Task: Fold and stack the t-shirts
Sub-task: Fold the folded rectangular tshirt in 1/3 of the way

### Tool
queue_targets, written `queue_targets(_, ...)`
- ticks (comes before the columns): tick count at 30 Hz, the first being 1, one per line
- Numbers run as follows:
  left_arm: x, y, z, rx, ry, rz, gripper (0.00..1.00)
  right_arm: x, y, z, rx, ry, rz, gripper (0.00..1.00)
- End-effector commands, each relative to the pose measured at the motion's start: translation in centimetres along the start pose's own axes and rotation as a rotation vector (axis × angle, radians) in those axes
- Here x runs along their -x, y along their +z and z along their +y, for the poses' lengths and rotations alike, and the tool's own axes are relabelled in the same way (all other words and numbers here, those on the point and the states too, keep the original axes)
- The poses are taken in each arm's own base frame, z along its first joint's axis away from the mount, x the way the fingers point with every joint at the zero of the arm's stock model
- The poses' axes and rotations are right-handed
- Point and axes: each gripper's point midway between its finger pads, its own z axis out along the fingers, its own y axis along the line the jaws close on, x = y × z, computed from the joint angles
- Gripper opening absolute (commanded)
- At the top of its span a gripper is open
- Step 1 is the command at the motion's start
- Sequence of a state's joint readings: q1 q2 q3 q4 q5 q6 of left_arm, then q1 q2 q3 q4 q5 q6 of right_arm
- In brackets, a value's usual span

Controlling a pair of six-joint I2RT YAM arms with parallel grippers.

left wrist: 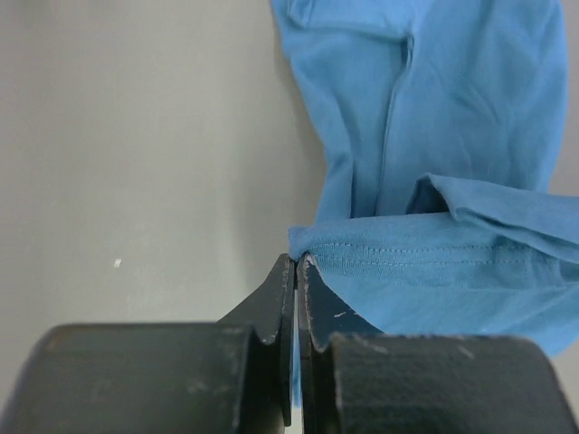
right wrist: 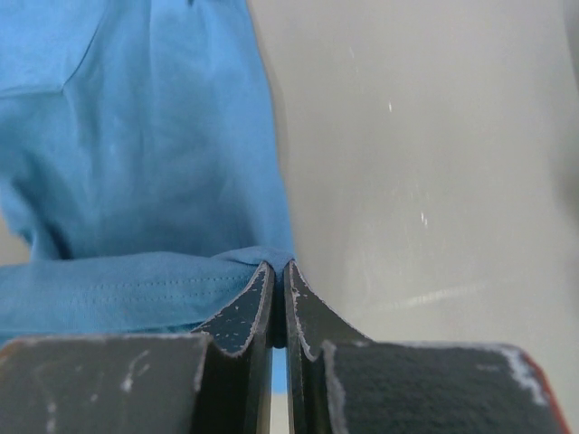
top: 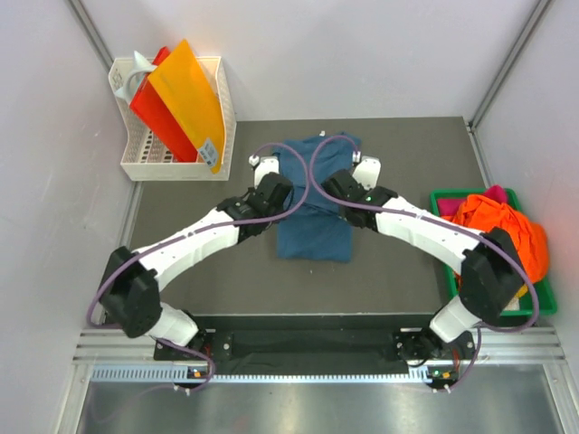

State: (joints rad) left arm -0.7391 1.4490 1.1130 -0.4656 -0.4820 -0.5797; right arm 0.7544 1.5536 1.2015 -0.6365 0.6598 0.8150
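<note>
A dark teal-blue t-shirt (top: 314, 231) lies partly folded in the middle of the grey mat. Both grippers are about halfway along its length. My left gripper (top: 274, 193) is at its left edge and my right gripper (top: 341, 183) is at its right edge. In the left wrist view my left gripper (left wrist: 297, 262) is shut on a stitched hem corner of the shirt (left wrist: 452, 136). In the right wrist view my right gripper (right wrist: 279, 268) is shut on a hem corner of the shirt (right wrist: 136, 136). A bright orange t-shirt (top: 507, 226) and a magenta-pink one (top: 494, 193) lie bunched in the green tray.
The green tray (top: 441, 195) sits at the right edge of the mat (top: 407, 163). A white basket (top: 145, 167) with stiff orange and red sheets stands at the back left. Walls close in on both sides.
</note>
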Motion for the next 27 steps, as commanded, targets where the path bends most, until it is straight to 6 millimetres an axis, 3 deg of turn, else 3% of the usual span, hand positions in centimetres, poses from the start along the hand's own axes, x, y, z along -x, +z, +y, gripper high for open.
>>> queue_targets(1,4.5,2.4,-1.6,-0.028,-0.051,-0.067,0.0,4.5,2.2,1.4,0.035,-0.017,-0.051,0.0)
queue_targets(6,5.7,6.5,-2.5,-0.01,-0.059,-0.025,0.0,7.1,4.8,2.3,0.045,-0.002,-0.053,0.0)
queue_targets(7,6.6,6.8,-2.9,-0.02,-0.071,-0.035,0.0,7.0,5.9,2.2,0.033,-0.007,-0.042,0.0)
queue_targets(9,6.2,8.7,-2.8,-0.007,-0.074,-0.004,0.0,7.8,6.5,2.8,0.047,0.0,-0.044,0.0)
queue_targets(13,6.8,11.0,-2.5,0.014,-0.091,0.013,0.0,7.1,9.2,3.3,0.038,-0.017,-0.006,0.0)
queue_targets(17,5.7,13.1,-2.1,0.029,-0.09,0.049,0.0,6.1,10.9,3.8,0.035,-0.028,0.028,0.0)
queue_targets(24,4.1,14.5,-2.2,0.03,-0.076,0.101,0.0,3.6,12.9,3.0,0.015,-0.052,0.084,0.0)
queue_targets(25,4.0,14.6,-2.2,0.028,-0.073,0.105,0.0,3.6,13.1,2.8,0.012,-0.05,0.088,0.04)
queue_targets(27,4.5,14.2,-2.3,0.028,-0.073,0.099,0.21,4.0,12.7,3.0,0.027,-0.056,0.078,0.19)
